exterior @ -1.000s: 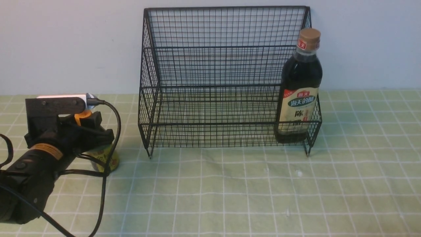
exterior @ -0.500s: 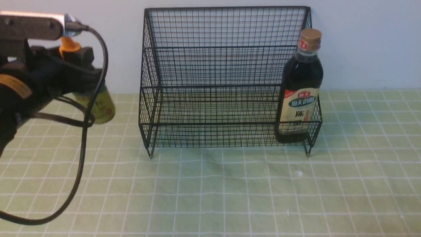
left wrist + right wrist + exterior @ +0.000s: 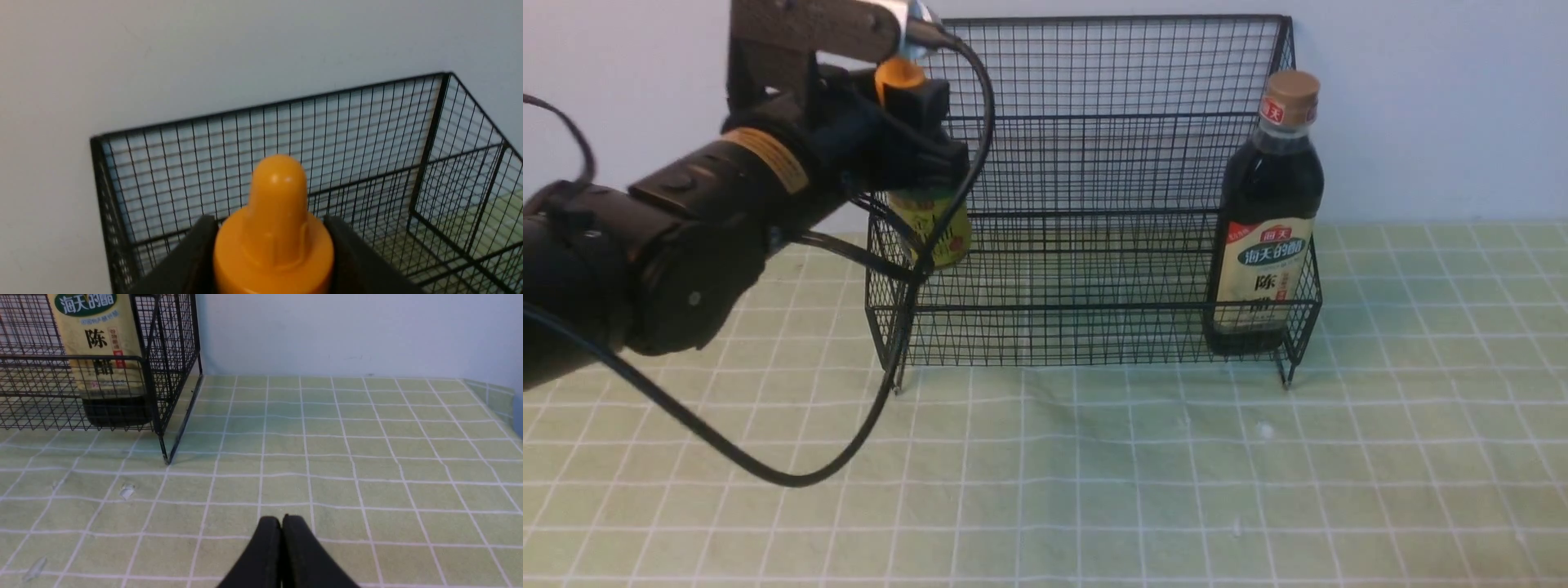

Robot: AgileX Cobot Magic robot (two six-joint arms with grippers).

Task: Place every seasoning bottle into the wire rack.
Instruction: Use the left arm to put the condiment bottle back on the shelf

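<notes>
Your black left gripper (image 3: 923, 135) clasped the small yellow-green bottle with orange pointed cap (image 3: 929, 224) before the black wire-mesh rack's (image 3: 1094, 306) left end — your black right gripper (image 3: 282, 522) clenched, the tall tan-capped dark bottle (image 3: 1267, 245) inside the rack's right end.

In the front view, the left gripper (image 3: 923, 135) hides the middle of the small orange-capped bottle (image 3: 939, 233), and a looping black cable (image 3: 874, 425) crosses its yellow-green label. The same arm covers the upper left corner of the black wire rack (image 3: 1094, 214). The top edge cuts off part of the wrist camera (image 3: 888, 12); the left edge crops the arm.

In the left wrist view, the cap's base runs out of the picture, and the dark fingertips (image 3: 192, 249) beside it are blurred. In the right wrist view, the neck and cap of the tall vinegar bottle (image 3: 96, 347) are cropped away.
</notes>
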